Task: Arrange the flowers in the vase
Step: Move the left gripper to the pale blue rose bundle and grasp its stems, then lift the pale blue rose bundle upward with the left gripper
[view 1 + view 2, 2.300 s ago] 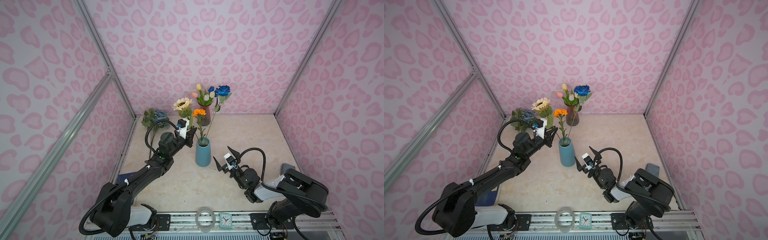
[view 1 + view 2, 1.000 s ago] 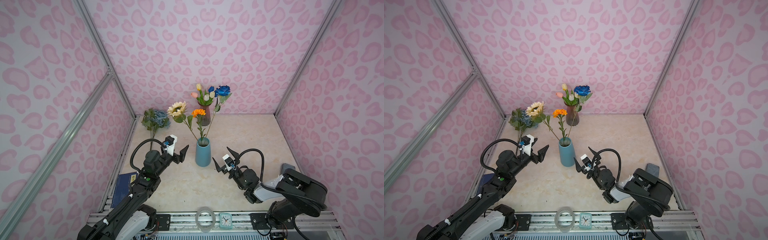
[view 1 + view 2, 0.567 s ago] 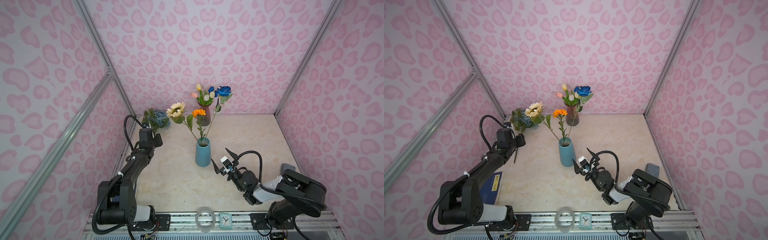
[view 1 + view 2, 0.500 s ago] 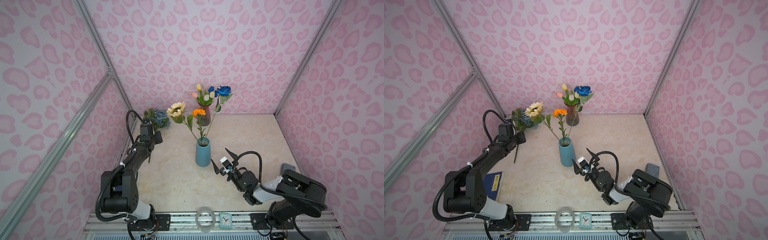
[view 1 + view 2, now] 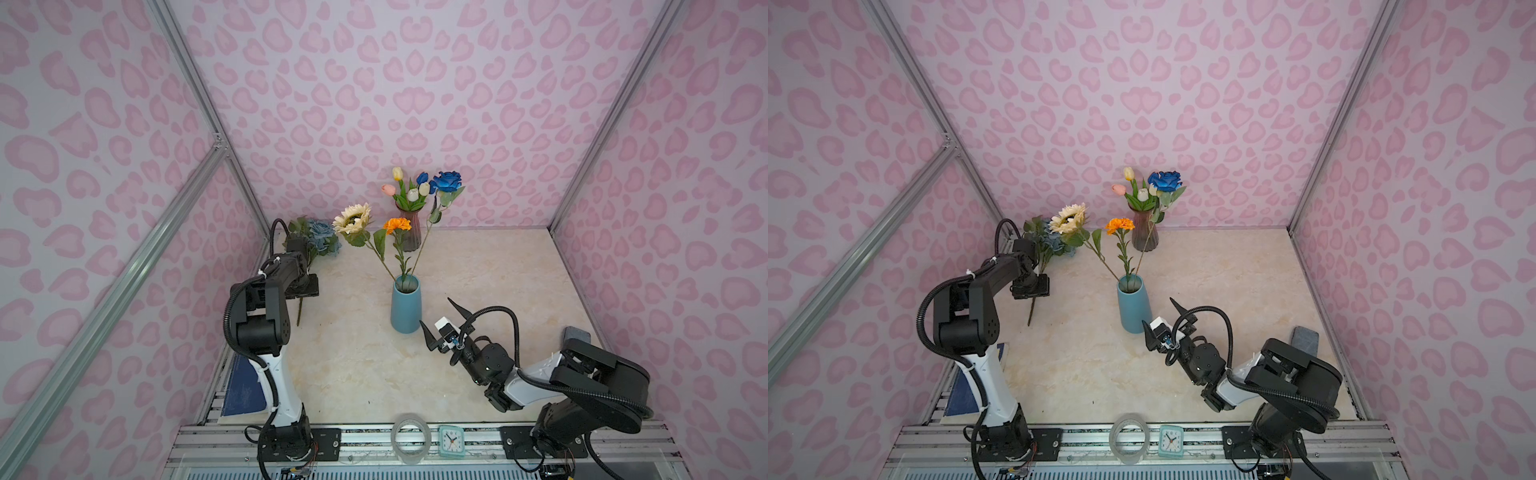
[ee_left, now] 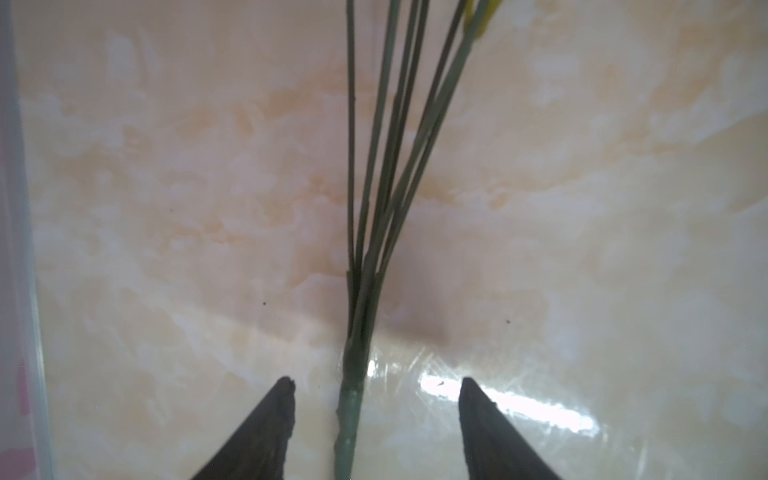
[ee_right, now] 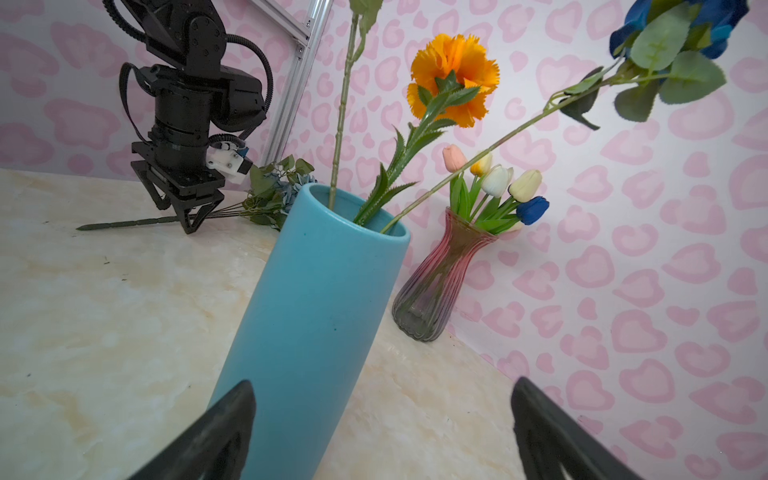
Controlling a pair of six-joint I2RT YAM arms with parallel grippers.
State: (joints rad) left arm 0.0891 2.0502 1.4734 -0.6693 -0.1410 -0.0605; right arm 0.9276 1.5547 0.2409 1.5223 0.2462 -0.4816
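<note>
Left gripper (image 6: 375,380) had swung from vase (image 5: 406,307) to bunch (image 5: 322,232) lying on tabletop (image 5: 478,270). Fingers released, straddling its stem (image 6: 351,399). Right gripper (image 5: 435,310) spread, empty. Judged: grasp comes next.

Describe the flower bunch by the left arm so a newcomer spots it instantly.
Go to the back left corner of the table. A bunch lies flat there, stem pointing toward the front, the left arm's open fingers straddling it. All other flowers stand in the blue vase or the pink vase; this one is dusty-blue roses among dark leaves.
</note>
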